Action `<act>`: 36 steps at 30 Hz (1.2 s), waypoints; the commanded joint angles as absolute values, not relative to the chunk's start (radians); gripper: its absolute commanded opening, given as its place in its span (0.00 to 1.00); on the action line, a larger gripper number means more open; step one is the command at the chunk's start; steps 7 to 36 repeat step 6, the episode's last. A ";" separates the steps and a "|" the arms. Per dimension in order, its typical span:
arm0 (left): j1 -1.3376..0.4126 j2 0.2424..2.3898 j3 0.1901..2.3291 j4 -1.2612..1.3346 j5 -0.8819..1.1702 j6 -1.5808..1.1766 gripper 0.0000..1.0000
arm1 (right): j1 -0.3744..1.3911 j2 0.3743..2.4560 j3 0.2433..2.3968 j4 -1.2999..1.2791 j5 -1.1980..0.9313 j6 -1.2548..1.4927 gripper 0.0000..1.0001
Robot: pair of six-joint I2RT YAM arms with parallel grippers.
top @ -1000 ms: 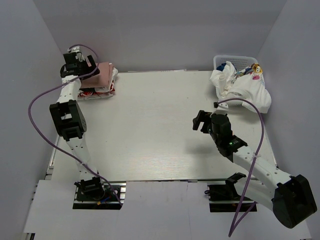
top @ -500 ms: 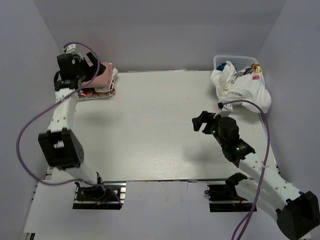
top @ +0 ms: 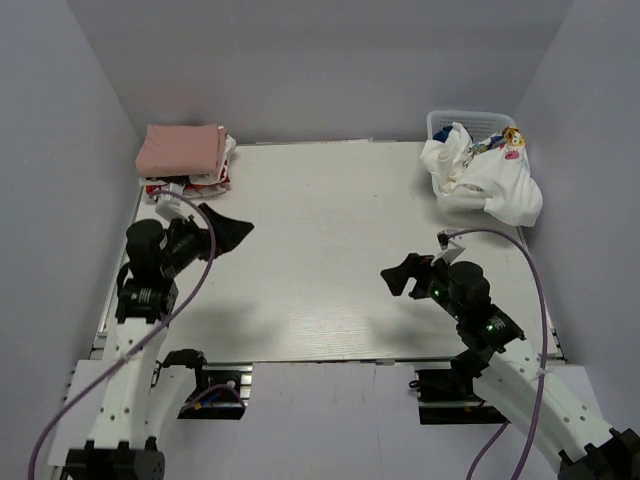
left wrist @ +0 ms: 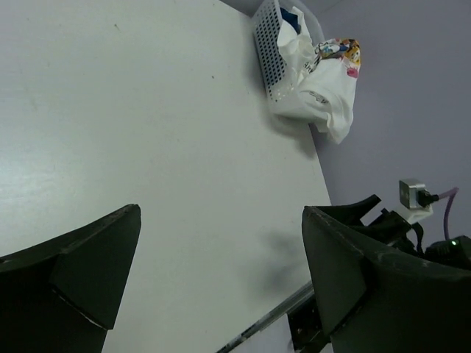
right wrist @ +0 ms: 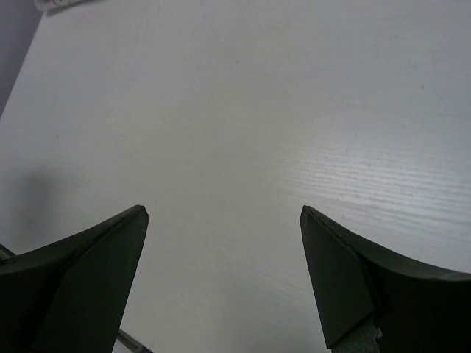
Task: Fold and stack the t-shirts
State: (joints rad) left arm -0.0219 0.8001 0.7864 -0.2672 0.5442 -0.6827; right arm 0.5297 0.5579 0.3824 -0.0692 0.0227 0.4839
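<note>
T-shirts [top: 182, 153] soft, folded flat; crumpled heap [top: 490, 178] over mesh basket [top: 480, 117]

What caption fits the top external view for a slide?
Left fingers and right fingers hover open; pink t-shirt tops the folded stack, white t-shirts overflow the basket.

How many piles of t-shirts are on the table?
2. A folded stack, pink on top, lies at the far left corner; a loose white heap spills from the basket at the far right. Shirts underneath may be hidden.
</note>
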 commanded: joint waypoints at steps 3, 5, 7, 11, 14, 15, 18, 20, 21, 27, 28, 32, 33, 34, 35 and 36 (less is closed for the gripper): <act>-0.028 0.605 0.704 -0.526 0.444 -0.646 1.00 | 0.529 0.477 0.301 -0.123 -0.025 0.540 0.90; -0.028 0.595 0.693 -0.554 0.434 -0.632 1.00 | 0.528 0.451 0.281 -0.121 -0.037 0.549 0.90; -0.028 0.595 0.680 -0.554 0.434 -0.623 1.00 | 0.528 0.453 0.278 -0.114 -0.037 0.557 0.90; -0.028 0.595 0.680 -0.554 0.434 -0.623 1.00 | 0.528 0.453 0.278 -0.114 -0.037 0.557 0.90; -0.028 0.595 0.680 -0.554 0.434 -0.623 1.00 | 0.528 0.453 0.278 -0.114 -0.037 0.557 0.90; -0.028 0.595 0.680 -0.554 0.434 -0.623 1.00 | 0.528 0.453 0.278 -0.114 -0.037 0.557 0.90; -0.028 0.595 0.680 -0.554 0.434 -0.623 1.00 | 0.528 0.453 0.278 -0.114 -0.037 0.557 0.90; -0.028 0.595 0.680 -0.554 0.434 -0.623 1.00 | 0.528 0.453 0.278 -0.114 -0.037 0.557 0.90; -0.028 0.595 0.680 -0.554 0.434 -0.623 1.00 | 0.528 0.453 0.278 -0.114 -0.037 0.557 0.90; -0.028 0.595 0.680 -0.554 0.434 -0.623 1.00 | 0.528 0.453 0.278 -0.114 -0.037 0.557 0.90; -0.028 0.595 0.680 -0.554 0.434 -0.623 1.00 | 0.528 0.453 0.278 -0.114 -0.037 0.557 0.90; -0.028 0.595 0.680 -0.554 0.434 -0.623 1.00 | 0.528 0.453 0.278 -0.114 -0.037 0.557 0.90; -0.028 0.595 0.680 -0.554 0.434 -0.623 1.00 | 0.528 0.453 0.278 -0.114 -0.037 0.557 0.90; -0.028 0.595 0.680 -0.554 0.434 -0.623 1.00 | 0.528 0.453 0.278 -0.114 -0.037 0.557 0.90; -0.028 0.595 0.680 -0.554 0.434 -0.623 1.00 | 0.528 0.453 0.278 -0.114 -0.037 0.557 0.90; -0.028 0.595 0.680 -0.554 0.434 -0.623 1.00 | 0.528 0.453 0.278 -0.114 -0.037 0.557 0.90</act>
